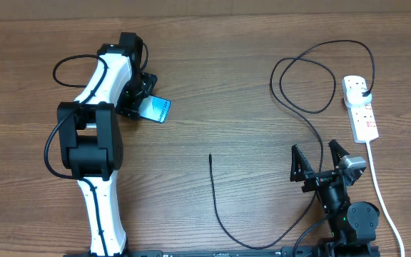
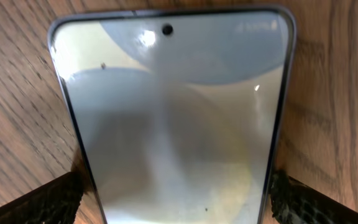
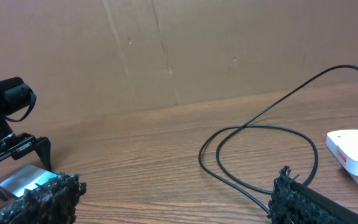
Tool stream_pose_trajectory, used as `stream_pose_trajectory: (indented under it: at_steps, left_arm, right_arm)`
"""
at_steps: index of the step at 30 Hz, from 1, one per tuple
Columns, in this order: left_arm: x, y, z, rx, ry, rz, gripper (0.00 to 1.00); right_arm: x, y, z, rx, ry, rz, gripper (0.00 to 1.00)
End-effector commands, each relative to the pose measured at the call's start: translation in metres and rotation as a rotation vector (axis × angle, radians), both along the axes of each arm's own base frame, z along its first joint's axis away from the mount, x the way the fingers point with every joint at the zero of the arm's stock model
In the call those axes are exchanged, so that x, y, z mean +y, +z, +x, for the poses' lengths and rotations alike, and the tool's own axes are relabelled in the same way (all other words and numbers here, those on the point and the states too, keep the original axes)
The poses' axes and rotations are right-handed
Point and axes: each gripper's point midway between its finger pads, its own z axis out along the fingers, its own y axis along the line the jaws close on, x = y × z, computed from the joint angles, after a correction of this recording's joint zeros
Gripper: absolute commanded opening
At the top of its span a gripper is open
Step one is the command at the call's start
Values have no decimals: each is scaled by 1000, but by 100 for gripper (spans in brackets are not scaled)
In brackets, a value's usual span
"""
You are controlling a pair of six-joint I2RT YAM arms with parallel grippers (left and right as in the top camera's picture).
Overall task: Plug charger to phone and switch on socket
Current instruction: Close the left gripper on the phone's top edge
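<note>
Your left end effector (image 2: pixel 176 200) stands wide astride the phone (image 2: pixel 173 112), whose long axis runs straight ahead of it, camera-hole end farthest; your right end effector (image 1: pixel 314 147) gapes wide, holding nothing.

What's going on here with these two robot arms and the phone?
A two-arm robot is setting up to charge a phone. The left arm's fingers are spread wide on either side of the phone, which lies face up on the table. The charger already has its plug in the socket, but its connector tip lies loose mid-table, away from the phone. The right arm's fingers are open and empty, near the cable. Whether the socket is switched on is not visible.
</note>
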Motion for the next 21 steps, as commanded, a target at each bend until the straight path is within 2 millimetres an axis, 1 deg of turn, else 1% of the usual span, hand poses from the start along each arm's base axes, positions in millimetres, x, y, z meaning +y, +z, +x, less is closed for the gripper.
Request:
stream_pose_trajectory:
  at_steps: [1,6,11,21]
  left_arm:
    - [12,-12,-10,42,10,35,100]
    - [12,-12,-10,42,10,35,96]
    - [12,-12,-11,42,10,34,95]
    - [11,-12,-11,43,6,35,96]
  right_arm:
    - [0,-2,0,-4,-5,-7,100]
    - [0,-2,0,-4,-5,-7,100]
    - [0,-2,0,-4,-5,-7,100]
    - [0,-2,0,-4,-5,-7,100]
